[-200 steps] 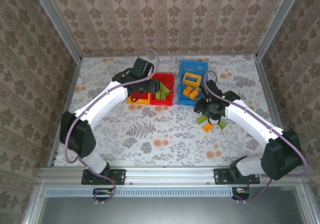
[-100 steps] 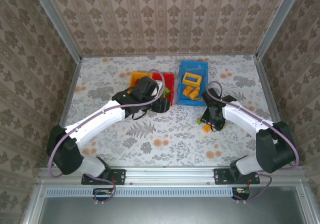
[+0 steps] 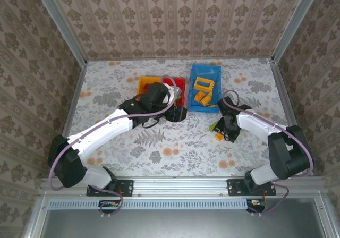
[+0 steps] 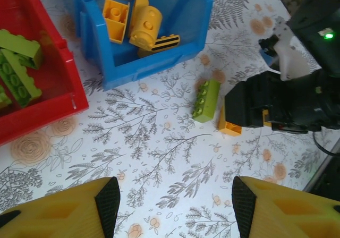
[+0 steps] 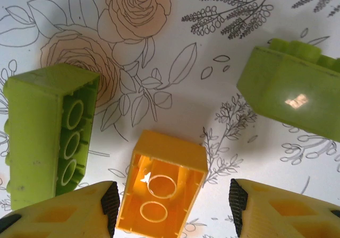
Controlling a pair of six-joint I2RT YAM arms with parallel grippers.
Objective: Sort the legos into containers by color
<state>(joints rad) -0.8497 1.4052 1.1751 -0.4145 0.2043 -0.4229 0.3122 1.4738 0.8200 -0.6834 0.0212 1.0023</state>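
My right gripper (image 5: 170, 209) is open and low over the table, its fingers on either side of an upturned orange-yellow lego (image 5: 162, 193). One lime green lego (image 5: 50, 132) lies to its left and another (image 5: 292, 92) to its upper right. My left gripper (image 4: 175, 209) is open with nothing in it, above the table in front of the red bin (image 4: 48, 116), which holds green legos (image 4: 16, 62). The blue bin (image 4: 154, 62) holds orange-yellow legos (image 4: 143, 25). In the top view the orange-yellow bin (image 3: 144, 81) stands left of the red bin (image 3: 178, 81).
A green lego (image 4: 206, 100) and the orange-yellow one (image 4: 229, 125) lie on the flowered table just in front of the blue bin, by my black right gripper (image 4: 287, 100). Patterned walls and metal frame posts close in the table. Open floral surface spreads toward the near edge.
My left arm has swung away from above the bins, down and to the right, to the table in front of the red bin. My right gripper has settled over the orange-yellow lego.
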